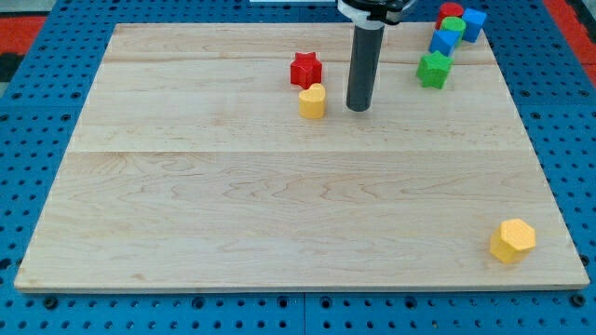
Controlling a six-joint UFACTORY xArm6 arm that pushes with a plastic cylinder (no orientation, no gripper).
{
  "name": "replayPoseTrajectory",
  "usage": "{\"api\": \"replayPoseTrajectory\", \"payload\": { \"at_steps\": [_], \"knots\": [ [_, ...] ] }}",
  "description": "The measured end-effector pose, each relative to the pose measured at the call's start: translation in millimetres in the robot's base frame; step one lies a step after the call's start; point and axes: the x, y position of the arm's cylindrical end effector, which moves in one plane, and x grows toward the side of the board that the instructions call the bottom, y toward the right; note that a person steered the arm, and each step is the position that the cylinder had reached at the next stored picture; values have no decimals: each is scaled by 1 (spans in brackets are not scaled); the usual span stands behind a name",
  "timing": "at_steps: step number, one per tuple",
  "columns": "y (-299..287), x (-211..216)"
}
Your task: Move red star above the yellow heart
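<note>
The red star lies on the wooden board near the view's top centre. The yellow heart sits just below it and slightly to its right, almost touching it. My tip rests on the board to the right of the yellow heart, a short gap away, and below and right of the red star. It touches neither block.
A green star lies at the top right. Beyond it cluster a blue block, a green block, a red block and another blue block. A yellow hexagon sits near the bottom right corner.
</note>
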Motion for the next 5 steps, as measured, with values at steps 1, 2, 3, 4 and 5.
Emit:
{"api": "replayPoseTrajectory", "payload": {
  "at_steps": [1, 2, 3, 4, 5],
  "knots": [
    [-5, -14],
    [-21, -50],
    [-51, -90],
    [-90, -124],
    [-120, -144]
  ]
}}
